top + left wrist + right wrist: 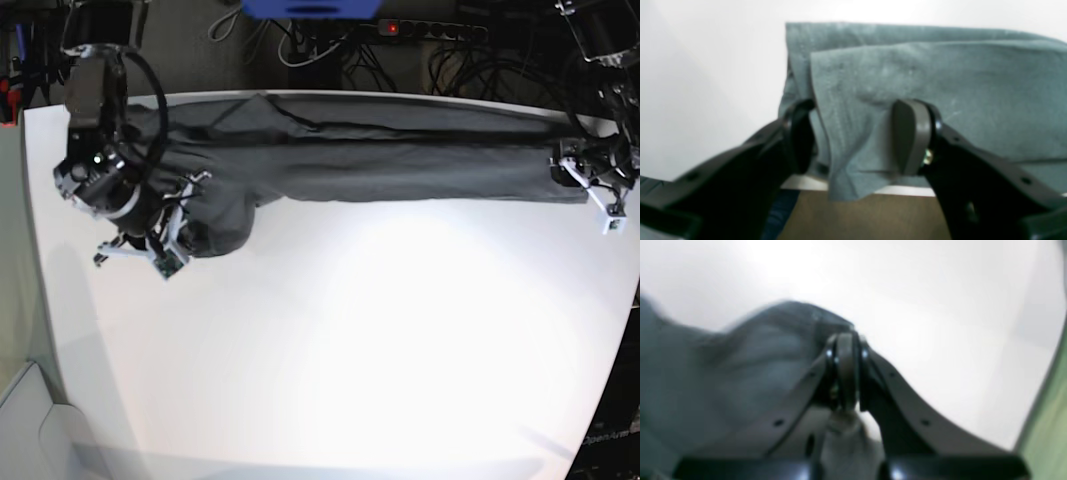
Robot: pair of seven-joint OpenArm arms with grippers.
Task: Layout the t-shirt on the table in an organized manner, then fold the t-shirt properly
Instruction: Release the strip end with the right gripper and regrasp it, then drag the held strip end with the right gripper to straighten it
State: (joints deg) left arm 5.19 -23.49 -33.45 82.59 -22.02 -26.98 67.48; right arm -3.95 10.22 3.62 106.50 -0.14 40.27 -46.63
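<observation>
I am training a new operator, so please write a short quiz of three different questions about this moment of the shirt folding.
1. True or false: the left pincer is open, with an edge of the t-shirt between its fingers.
2. Which pincer is shut on cloth? A) left B) right C) neither
3. Fill in: the t-shirt lies stretched along the ____ edge of the table in the base view.

Key: 1 true; 2 B; 3 far.
</observation>
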